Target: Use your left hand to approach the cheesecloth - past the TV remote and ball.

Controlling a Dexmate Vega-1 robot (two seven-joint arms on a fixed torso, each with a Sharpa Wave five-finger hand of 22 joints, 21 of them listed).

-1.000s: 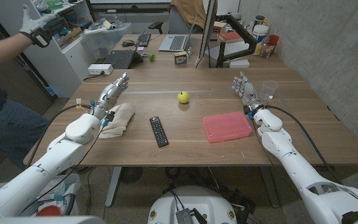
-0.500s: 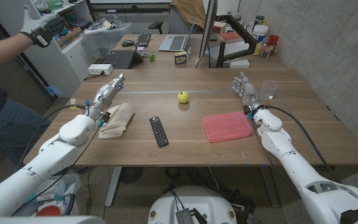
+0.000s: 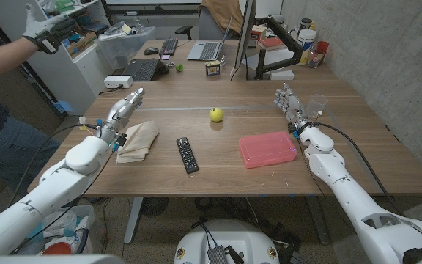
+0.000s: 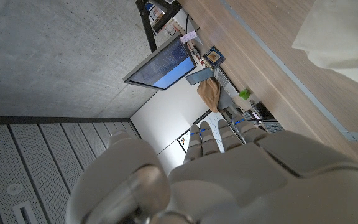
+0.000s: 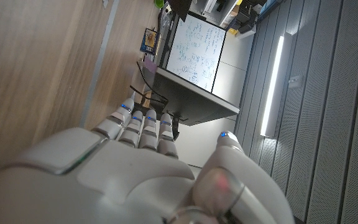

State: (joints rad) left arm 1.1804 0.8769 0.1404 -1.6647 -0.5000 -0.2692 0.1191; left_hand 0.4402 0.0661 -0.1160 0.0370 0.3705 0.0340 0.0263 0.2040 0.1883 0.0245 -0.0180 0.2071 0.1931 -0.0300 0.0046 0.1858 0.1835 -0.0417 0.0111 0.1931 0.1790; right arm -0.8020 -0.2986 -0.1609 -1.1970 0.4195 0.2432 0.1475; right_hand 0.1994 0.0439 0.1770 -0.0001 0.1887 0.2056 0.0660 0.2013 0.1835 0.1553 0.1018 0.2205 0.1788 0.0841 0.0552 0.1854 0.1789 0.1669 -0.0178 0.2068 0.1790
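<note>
The cream cheesecloth lies crumpled on the wooden table at the left; a corner of it shows in the left wrist view. My left hand hovers just beyond the cloth's far left end, fingers stretched out and apart, holding nothing. The black TV remote lies to the right of the cloth. A yellow-green ball sits farther back at mid-table. My right hand stands upright at the right, fingers extended and empty, also in its own wrist view.
A pink plastic box lies right of the remote. A clear cup stands beside my right hand. Laptops, a keyboard and a monitor line the far edge. A person with a gloved hand stands at far left.
My left arm has drawn slightly to the left and back, the hand hovering beyond the cloth's far left end. The right hand has stayed put.
</note>
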